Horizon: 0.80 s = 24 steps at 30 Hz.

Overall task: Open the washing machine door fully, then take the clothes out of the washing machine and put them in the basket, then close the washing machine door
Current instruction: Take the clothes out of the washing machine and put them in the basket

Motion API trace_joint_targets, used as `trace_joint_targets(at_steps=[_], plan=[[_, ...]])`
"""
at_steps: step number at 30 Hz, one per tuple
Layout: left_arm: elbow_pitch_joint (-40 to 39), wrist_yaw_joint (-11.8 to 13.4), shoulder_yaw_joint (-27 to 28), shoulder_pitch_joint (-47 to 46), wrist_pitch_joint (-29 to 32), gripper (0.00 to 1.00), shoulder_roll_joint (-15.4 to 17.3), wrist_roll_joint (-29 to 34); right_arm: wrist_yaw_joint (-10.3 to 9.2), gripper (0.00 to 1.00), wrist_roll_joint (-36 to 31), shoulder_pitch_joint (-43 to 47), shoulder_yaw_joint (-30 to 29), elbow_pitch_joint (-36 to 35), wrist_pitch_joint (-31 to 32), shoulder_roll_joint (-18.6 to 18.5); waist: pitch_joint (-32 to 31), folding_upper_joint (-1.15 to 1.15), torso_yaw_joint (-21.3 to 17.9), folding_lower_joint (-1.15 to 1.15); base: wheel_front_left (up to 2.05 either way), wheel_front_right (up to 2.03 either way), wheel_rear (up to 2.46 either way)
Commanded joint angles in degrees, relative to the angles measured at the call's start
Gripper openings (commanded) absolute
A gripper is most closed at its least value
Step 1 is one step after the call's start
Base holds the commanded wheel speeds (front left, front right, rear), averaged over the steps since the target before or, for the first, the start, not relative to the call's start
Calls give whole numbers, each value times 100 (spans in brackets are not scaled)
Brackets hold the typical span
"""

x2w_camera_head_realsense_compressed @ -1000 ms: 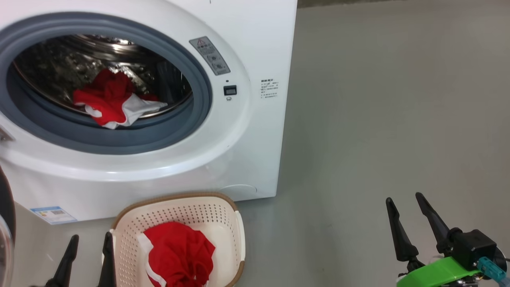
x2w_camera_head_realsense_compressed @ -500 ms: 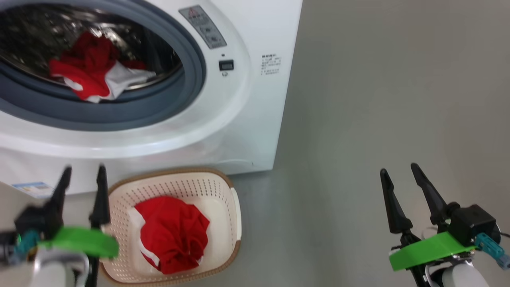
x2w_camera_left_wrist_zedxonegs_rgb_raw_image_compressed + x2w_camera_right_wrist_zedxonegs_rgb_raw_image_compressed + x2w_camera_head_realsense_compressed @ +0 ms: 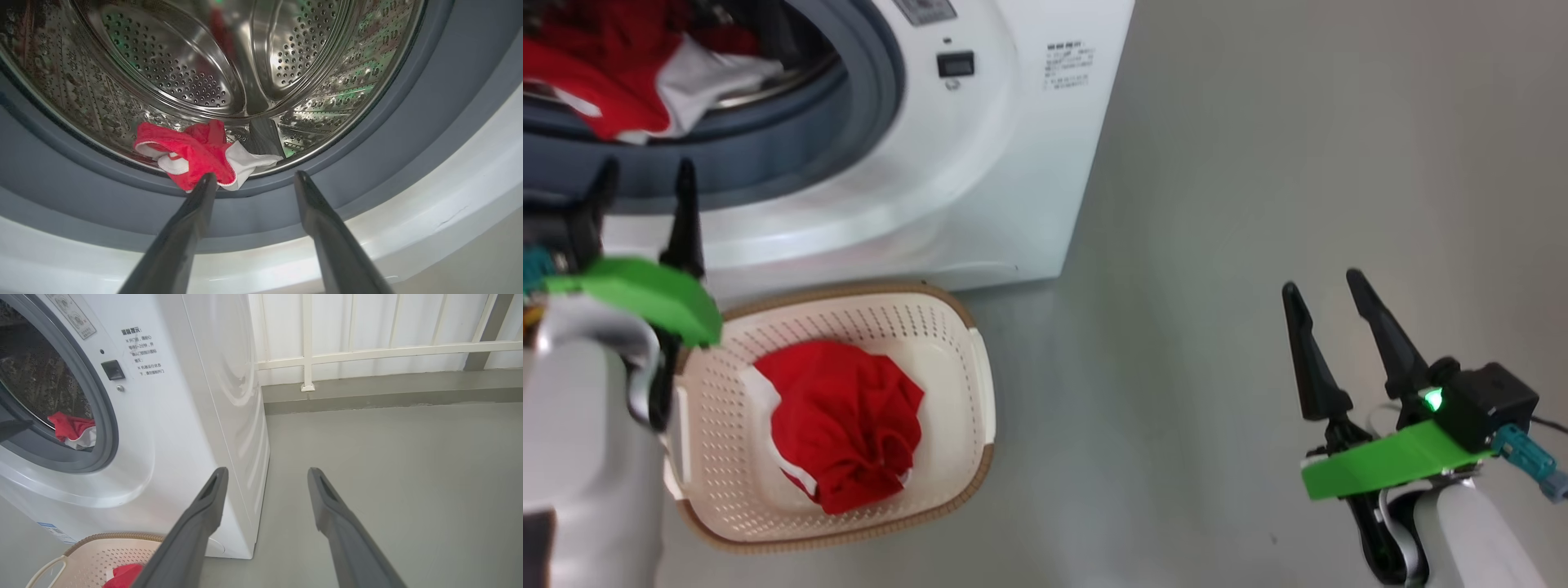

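Two grippers stand empty and splayed: the left gripper points over the grey gasket at the red-and-white clothes lying in the washing machine, while the right gripper hangs well aside. One red garment lies in the basket; unloading and closing the door remain.

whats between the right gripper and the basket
Only bare grey floor, as the head view shows. The open right gripper stands off to the right of the basket, which holds a red garment.

clothes in washing machine | basket before it, holding garment
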Motion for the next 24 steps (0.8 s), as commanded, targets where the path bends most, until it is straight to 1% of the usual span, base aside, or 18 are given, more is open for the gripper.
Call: trace_joint_targets(at_steps=[1, 6, 12, 18, 20, 24], plan=[[-36, -14, 114, -169, 16, 100, 288, 60, 35, 100, 52, -111, 145, -155, -36, -9, 248, 0, -94, 0, 0, 0, 0], [593, 4, 84, -897, 180, 100, 462, 51, 35, 100, 124, -269, 208, -168, -36, -9, 483, 0, -169, 0, 0, 0, 0], [1266, 147, 91, -1595, 364, 100, 682, 45, 35, 100, 197, -415, 257, -183, -36, -9, 707, 0, -249, 0, 0, 0, 0], [1852, 279, 126, -2113, 449, 100, 854, -15, 35, 100, 245, -508, 314, -199, -36, -9, 850, 0, -326, 0, 0, 0, 0], [2008, 381, 113, -2221, 441, 100, 901, 2, 35, 100, 258, -527, 337, -205, -36, -9, 887, 0, -354, 0, 0, 0, 0], [2308, 380, 128, -2513, 391, 100, 976, -81, 35, 100, 301, -557, 375, -223, -36, -8, 972, 0, -404, 0, 0, 0, 0]])
